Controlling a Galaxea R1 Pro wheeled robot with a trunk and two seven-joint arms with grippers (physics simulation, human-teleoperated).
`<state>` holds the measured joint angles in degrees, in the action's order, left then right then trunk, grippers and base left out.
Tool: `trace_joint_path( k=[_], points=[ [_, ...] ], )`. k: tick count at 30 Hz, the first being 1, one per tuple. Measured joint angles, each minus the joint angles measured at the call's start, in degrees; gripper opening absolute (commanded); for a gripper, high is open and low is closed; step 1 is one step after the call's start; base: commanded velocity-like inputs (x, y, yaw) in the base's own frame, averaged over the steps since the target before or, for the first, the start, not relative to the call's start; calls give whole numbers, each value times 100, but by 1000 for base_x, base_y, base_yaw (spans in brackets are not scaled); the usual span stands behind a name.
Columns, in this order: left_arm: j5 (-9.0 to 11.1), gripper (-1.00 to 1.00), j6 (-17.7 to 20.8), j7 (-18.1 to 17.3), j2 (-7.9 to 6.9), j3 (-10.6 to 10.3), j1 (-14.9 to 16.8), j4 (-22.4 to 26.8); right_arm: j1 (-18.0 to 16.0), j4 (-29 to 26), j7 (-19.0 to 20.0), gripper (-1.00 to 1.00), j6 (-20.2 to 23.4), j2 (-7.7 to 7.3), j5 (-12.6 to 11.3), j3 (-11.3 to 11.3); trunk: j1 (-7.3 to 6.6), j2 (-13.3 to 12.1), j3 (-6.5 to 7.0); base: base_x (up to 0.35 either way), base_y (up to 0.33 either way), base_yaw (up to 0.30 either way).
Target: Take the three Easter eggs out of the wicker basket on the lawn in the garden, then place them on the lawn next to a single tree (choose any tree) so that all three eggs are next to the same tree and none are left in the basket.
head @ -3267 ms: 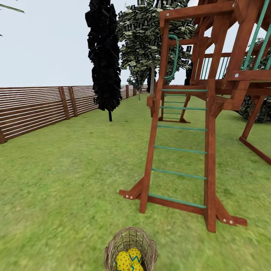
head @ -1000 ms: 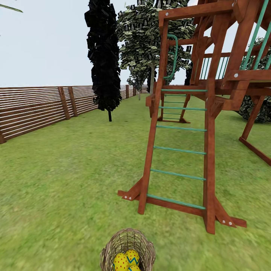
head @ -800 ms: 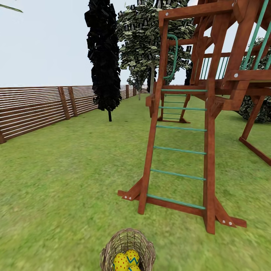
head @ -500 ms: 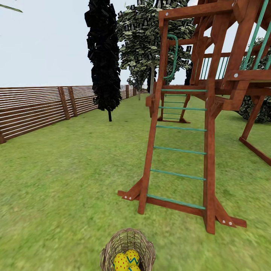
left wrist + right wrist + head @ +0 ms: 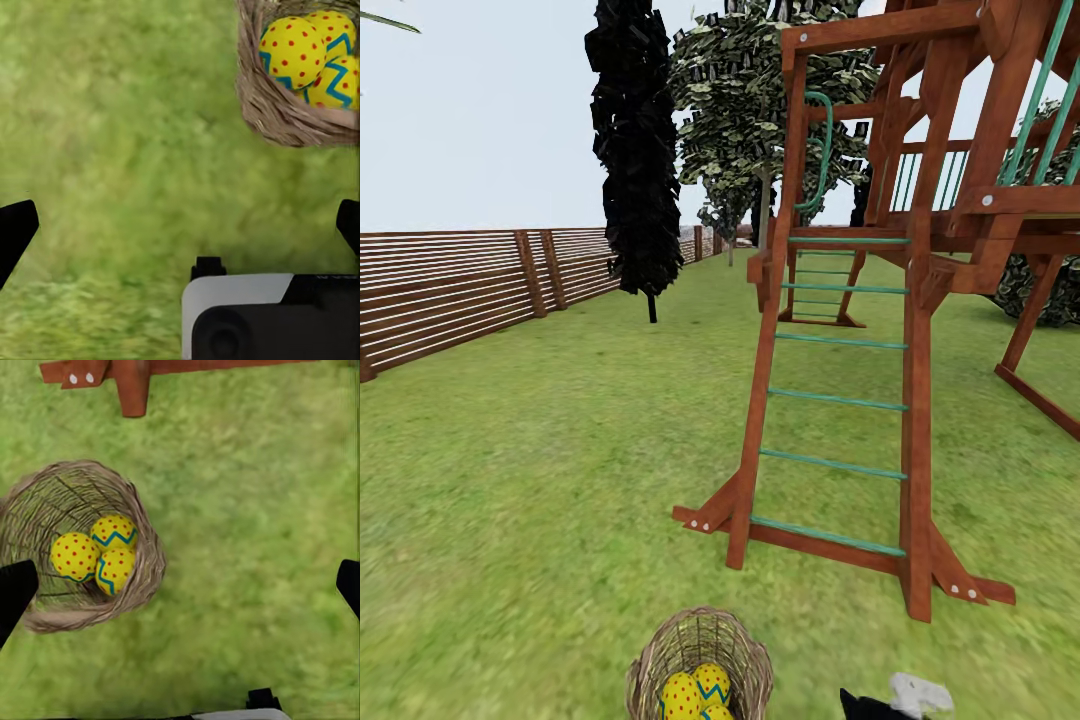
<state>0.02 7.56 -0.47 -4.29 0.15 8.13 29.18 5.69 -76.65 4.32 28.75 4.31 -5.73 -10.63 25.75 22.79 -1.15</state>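
Over on the far left a brown slat fence (image 5: 450, 290) runs along the lawn (image 5: 540, 480), and a thin all-black tree (image 5: 635, 150) stands on the grass before it, with a pale-trunked tree (image 5: 760, 110) of speckled foliage further back. The left pincer (image 5: 180, 225) hangs over bare grass with its dark fingertips (image 5: 15, 232) spread wide at the two edges of its wrist view, gripping nothing; the wicker basket (image 5: 281, 112) sits ahead of it and off to one side, well apart from the tips. In the head view the wicker basket (image 5: 700, 660) stands on the lawn at the bottom edge, short of the foot of a red-brown wooden play tower (image 5: 920, 300) with teal ladder rungs (image 5: 835, 400). All three Easter eggs (image 5: 96, 553) lie together inside the basket, touching one another. The right pincer (image 5: 180, 585) hovers above the grass with its jaws likewise spread wide and empty; the basket lies beneath it towards one fingertip, with open lawn under the other. A black and white piece of the right arm (image 5: 895, 700) pokes in just right of the basket.
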Motion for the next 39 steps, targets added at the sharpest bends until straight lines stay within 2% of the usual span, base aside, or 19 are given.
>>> trace_joint_path(
  k=[1,3,4,6,8,11,13,14,16,20,25,27,31,39],
  points=[
    [-1,100,321,0,-3,5,3,372,-172,-35,-245,100,100,32,-24,124,0,0,1,0,0,0],
    [-3,100,579,-1,-4,10,2,673,-311,-47,-458,100,168,78,-17,261,0,0,0,0,0,0],
    [-5,100,738,-4,-3,9,3,853,-430,-37,-631,100,211,117,-22,414,0,0,0,0,0,0],
    [-4,100,861,-6,-3,13,-2,1025,-686,103,-857,100,250,165,-27,672,0,0,0,0,0,0],
    [-3,100,904,-7,-6,14,-2,1101,-956,414,-1019,100,265,206,-24,814,0,0,0,0,0,0],
    [-1,100,967,-3,-9,31,0,1375,-2011,2033,-1349,100,235,298,-34,995,1,-1,0,0,0,0],
    [-2,100,974,-2,-10,52,-2,1506,-2380,2679,-1398,100,181,319,-33,1018,0,0,0,0,0,0],
    [0,100,981,-2,-10,89,-3,1635,-2702,3267,-1427,100,54,335,-35,1031,1,-1,0,0,0,0],
    [-1,100,998,-2,-11,169,-5,1801,-3125,4058,-1456,100,-213,359,-35,1042,0,-1,0,0,0,0],
    [-1,100,1020,-1,-11,339,-6,1961,-3532,4924,-1477,100,-489,429,-36,1049,0,0,-1,0,0,0],
    [-8,100,1011,4,-26,481,-7,2046,-3685,5310,-1483,100,-596,461,-34,1042,0,0,-1,0,0,0],
    [-9,100,998,5,-83,516,-7,2056,-3711,5431,-1485,100,-674,471,-35,1040,0,0,-1,0,0,0],
    [-2,100,979,6,-174,547,-12,2065,-3730,5635,-1488,100,-903,478,-35,1038,0,0,-1,0,0,0],
    [-6,100,929,10,-224,560,-16,2034,-3737,5778,-1489,100,-1038,477,-28,1037,0,1,-1,0,0,0]
  ],
)
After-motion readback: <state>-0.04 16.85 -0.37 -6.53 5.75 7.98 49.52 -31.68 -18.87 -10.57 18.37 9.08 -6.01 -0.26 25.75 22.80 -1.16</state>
